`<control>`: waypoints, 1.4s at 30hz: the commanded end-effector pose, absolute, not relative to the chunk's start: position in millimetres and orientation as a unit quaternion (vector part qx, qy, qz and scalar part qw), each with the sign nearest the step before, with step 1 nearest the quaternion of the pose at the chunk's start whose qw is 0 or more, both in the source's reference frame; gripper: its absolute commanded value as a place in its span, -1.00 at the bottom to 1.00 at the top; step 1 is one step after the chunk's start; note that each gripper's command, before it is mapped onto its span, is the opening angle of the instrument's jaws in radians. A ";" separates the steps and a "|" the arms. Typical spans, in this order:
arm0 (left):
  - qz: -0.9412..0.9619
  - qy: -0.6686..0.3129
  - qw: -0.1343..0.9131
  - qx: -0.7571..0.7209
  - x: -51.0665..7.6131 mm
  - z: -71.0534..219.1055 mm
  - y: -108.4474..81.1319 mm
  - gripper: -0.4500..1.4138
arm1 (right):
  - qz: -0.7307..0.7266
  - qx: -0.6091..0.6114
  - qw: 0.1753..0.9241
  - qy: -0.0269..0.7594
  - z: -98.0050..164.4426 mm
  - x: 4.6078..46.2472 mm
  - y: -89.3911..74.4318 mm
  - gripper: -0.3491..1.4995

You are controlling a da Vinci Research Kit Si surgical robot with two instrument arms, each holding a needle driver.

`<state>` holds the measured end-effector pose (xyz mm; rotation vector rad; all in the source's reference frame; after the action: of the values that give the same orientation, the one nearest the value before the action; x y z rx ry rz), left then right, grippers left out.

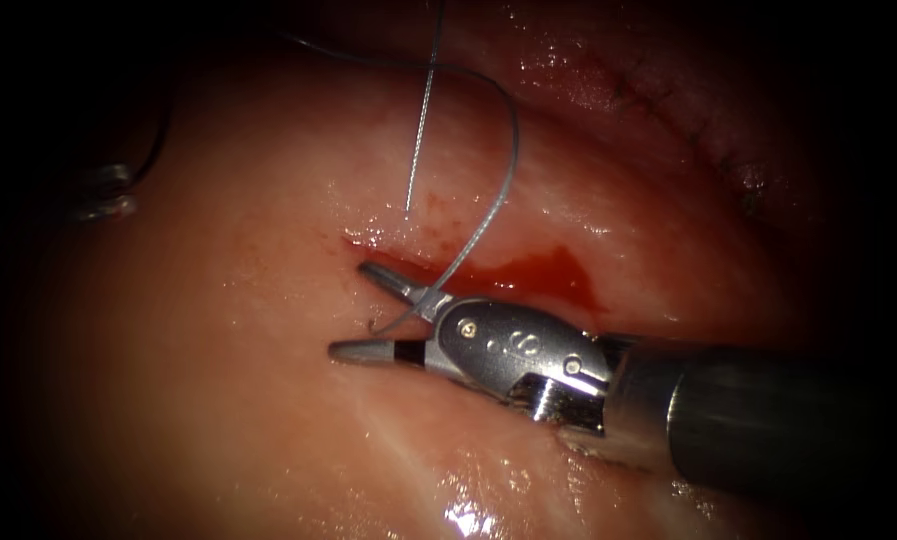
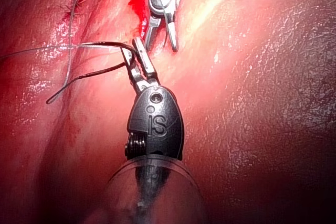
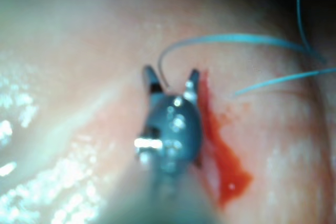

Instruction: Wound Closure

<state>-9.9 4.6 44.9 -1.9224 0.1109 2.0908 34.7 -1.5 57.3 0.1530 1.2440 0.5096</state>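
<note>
**Wound closure on the tissue, mid-task.** The right gripper comes in from the right and lies low over the cut. Its jaws are spread wide and grip nothing. The pale thread arcs down from above, crosses the cut and passes loosely between the open jaws near their hinge. The right wrist view shows the same: the right gripper is open, the thread curves in between the jaws, and the red fluid lies just beside them. A second, straight strand goes into the tissue just above the cut. Red fluid pools in the cut's right part, beside the tool's body.

In the left wrist view the left gripper is closed narrowly on the needle, well apart from the cut. A dark curved sliver runs out from these jaws. This is the needle. It lies above the surface, not in the tissue.
</note>
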 end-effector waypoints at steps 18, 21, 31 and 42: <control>0.699 -0.016 0.113 -0.706 -13.8 44.5 0.0 -1.00 | 0.217 0.116 0.789 0.563 50.9 21.4 -10.5 -1.00; 0.695 -0.023 0.106 -0.711 -14.6 43.9 -0.5 -1.00 | 0.221 0.109 0.790 0.562 48.9 18.4 -12.3 -1.00; 0.683 -0.044 0.091 -0.723 -15.5 42.0 -0.7 -1.00 | 0.227 0.106 0.788 0.562 45.4 14.0 -16.1 -1.00; 0.690 0.006 0.118 -0.714 -9.3 39.7 4.8 -1.00 | 0.233 0.067 0.775 0.584 45.8 16.5 -12.2 0.98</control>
<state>-8.5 5.6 38.9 -2.0892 0.0248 2.0222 15.8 -11.8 45.2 0.1428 1.2624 0.5045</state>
